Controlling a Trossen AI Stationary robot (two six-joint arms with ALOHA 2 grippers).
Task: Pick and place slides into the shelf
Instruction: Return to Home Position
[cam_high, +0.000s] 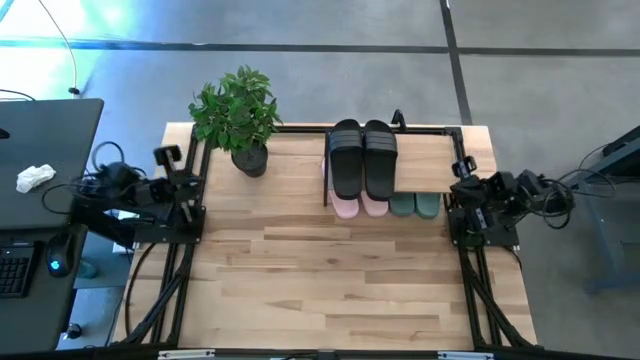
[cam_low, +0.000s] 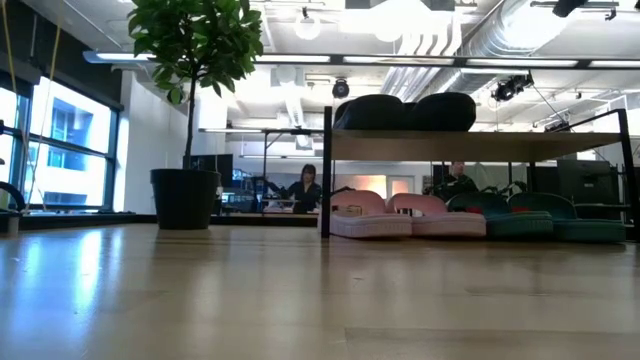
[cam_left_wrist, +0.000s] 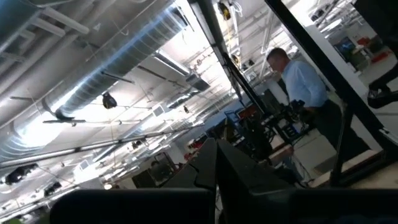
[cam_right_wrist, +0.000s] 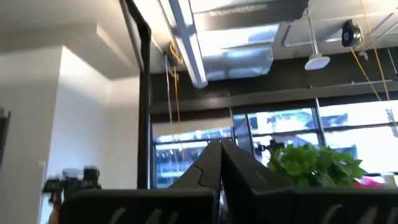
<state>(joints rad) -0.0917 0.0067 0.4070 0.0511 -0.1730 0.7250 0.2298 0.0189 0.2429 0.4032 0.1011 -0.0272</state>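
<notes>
The shelf (cam_high: 440, 160) stands at the table's far right, its wood plank on a thin black frame (cam_low: 328, 170). Two black slides (cam_high: 363, 155) lie side by side on the plank's left half (cam_low: 405, 112). Under the plank, at table level, sit two pink slides (cam_low: 400, 215) and, to their right, two green slides (cam_low: 545, 218); their ends poke out at the shelf's near side (cam_high: 360, 207) (cam_high: 414, 205). My left gripper (cam_left_wrist: 216, 180) is shut and empty, folded back at the table's left edge (cam_high: 185, 192). My right gripper (cam_right_wrist: 221, 165) is shut and empty at the right edge (cam_high: 462, 195). Both point upward, away from the slides.
A potted plant (cam_high: 238, 120) stands at the far left of the table, beside the shelf. A dark desk with a keyboard and mouse (cam_high: 40, 230) lies beyond the table's left edge. People show in the room behind (cam_left_wrist: 298, 74). The bare wood of the table (cam_high: 320, 280) spans the near half.
</notes>
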